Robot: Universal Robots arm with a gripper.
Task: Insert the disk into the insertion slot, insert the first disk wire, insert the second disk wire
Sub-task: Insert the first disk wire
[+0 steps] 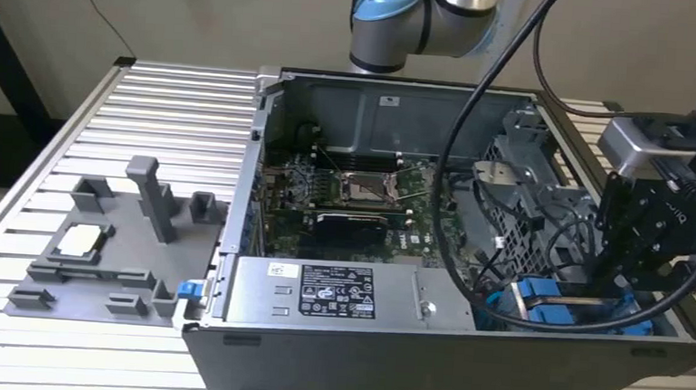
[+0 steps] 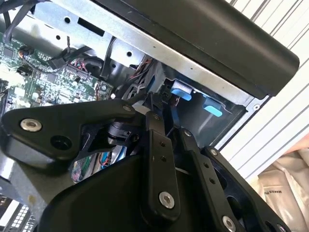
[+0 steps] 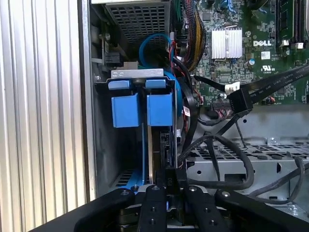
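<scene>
Apparently the first step is done, and the rest is judged as follows.

- The disk (image 3: 158,121) is seen standing on edge in the insertion slot (image 3: 137,73), in the corner of the computer case (image 1: 435,363) at the exterior view's right. Its blue carrier tabs are level with the slot's grey metal lip, so it is judged to be seated, or very nearly so.
- The gripper (image 1: 615,275) is lowered into that same corner, and in the first wrist view it (image 3: 169,186) is lined up with the near edge of the disk.
- The jaws are drawn narrow, almost together, about a small dark piece at that edge. Whether this piece is a wire plug or part of the disk itself cannot be told.
- Several black cables (image 3: 227,145) are draped across the grey perforated cage (image 3: 251,164) beside the slot, and one is led in towards the fingertips.
- No wire can be confirmed as plugged into the disk, since the connector end is hidden behind the gripper. Both wire steps are therefore counted as not shown to be complete.
- The motherboard (image 1: 348,186) is left exposed in the open case. A grey fixture tray (image 1: 103,243) is set right beside it on the slatted table (image 1: 172,103), with nothing blue-framed resting on it.
</scene>
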